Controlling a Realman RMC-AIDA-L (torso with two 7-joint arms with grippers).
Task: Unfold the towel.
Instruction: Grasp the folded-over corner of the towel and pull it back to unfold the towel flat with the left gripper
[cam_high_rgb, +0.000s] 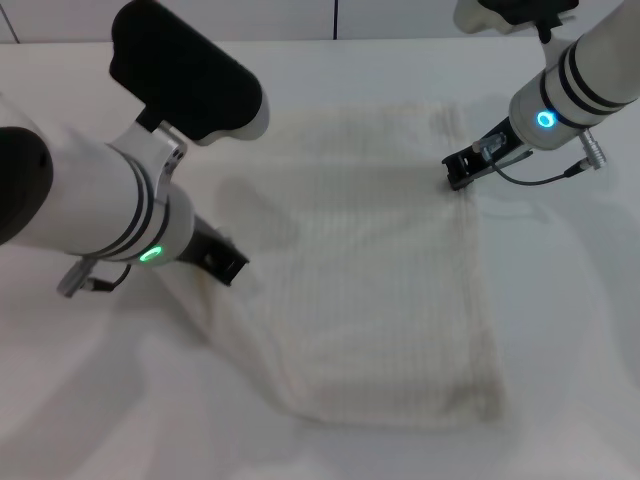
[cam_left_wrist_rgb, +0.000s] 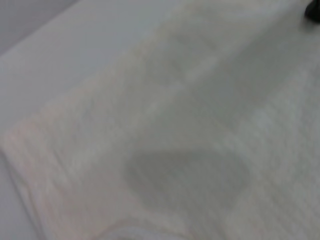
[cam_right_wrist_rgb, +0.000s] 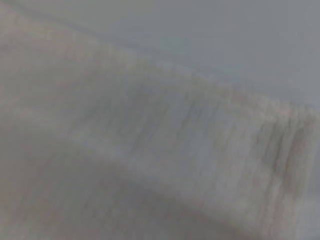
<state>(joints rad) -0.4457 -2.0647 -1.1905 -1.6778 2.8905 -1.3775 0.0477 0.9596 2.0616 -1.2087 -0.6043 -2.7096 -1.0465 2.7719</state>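
The towel (cam_high_rgb: 370, 270) is a cream-white ribbed cloth lying mostly flat in the middle of the white table, roughly square. Its left edge is bunched and drawn up toward my left gripper (cam_high_rgb: 228, 264), which is raised, holding that edge. My right gripper (cam_high_rgb: 460, 173) is down at the towel's right edge near the far corner, touching the cloth. The left wrist view shows the towel (cam_left_wrist_rgb: 200, 125) close up with a shadow on it. The right wrist view shows the towel (cam_right_wrist_rgb: 150, 150) and its hem against the table. No red-pink tag shows.
The white table (cam_high_rgb: 570, 330) surrounds the towel on all sides, with bare surface to the right and front left. A grey wall edge runs along the back. A cable hangs from the right wrist (cam_high_rgb: 545, 178).
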